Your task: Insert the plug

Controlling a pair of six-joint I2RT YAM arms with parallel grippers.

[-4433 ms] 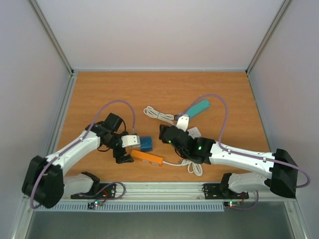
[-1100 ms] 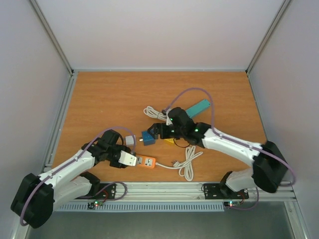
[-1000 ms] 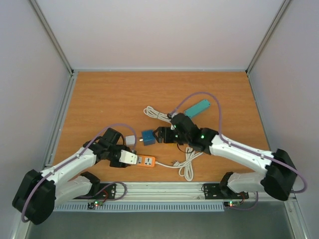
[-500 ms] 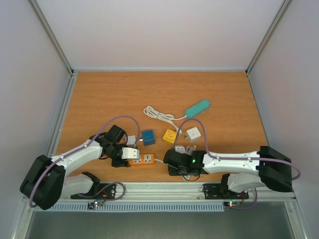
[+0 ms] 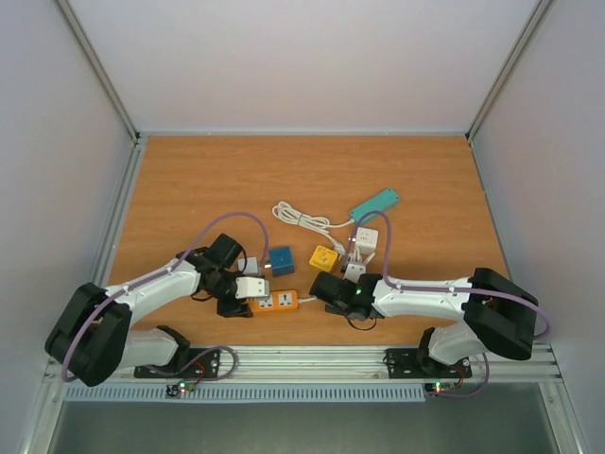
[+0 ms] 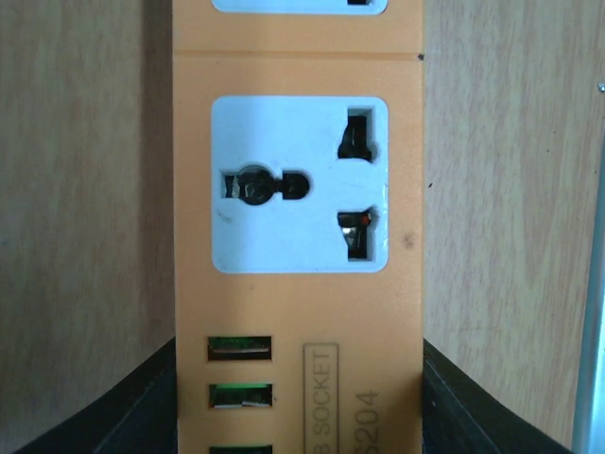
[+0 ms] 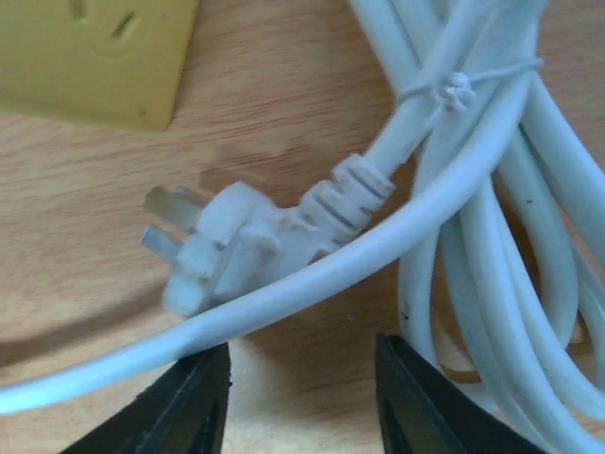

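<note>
On the tabletop point(image 5: 189, 180) the biggest change is in the right arm point(image 5: 425, 295). One second ago it reached toward the middle, close to the blue adapter point(image 5: 280, 260). Half a second ago it lay low near the front edge. Now it is stretched flat toward the left, and the right hand point(image 5: 324, 286) is over the bundle of white cable point(image 7: 492, 218).

The left arm point(image 5: 151, 284) has moved only a little in this time. The left hand point(image 5: 244, 288) stays closed on the orange power strip point(image 5: 274, 302), with a dark finger on each long side in its wrist view. The strip lies just left of the right hand. Its white socket point(image 6: 300, 184) faces up and nothing is in it.

The plug point(image 7: 222, 251) lies on the wood, not lifted. Its flat pins point toward the yellow adapter point(image 7: 95, 52), which is near but not touching. One strand of cable runs just beside the plug body, between it and the right hand's fingers point(image 7: 189, 402). These fingers stand a little apart, with only bare wood between them, so they hold nothing.

In my judgement the right hand has come here to take the plug while the left one keeps the strip steady. The grasp is not yet made and the insertion is still to do. The loose strand so close to the plug could be caught together with it.
</note>
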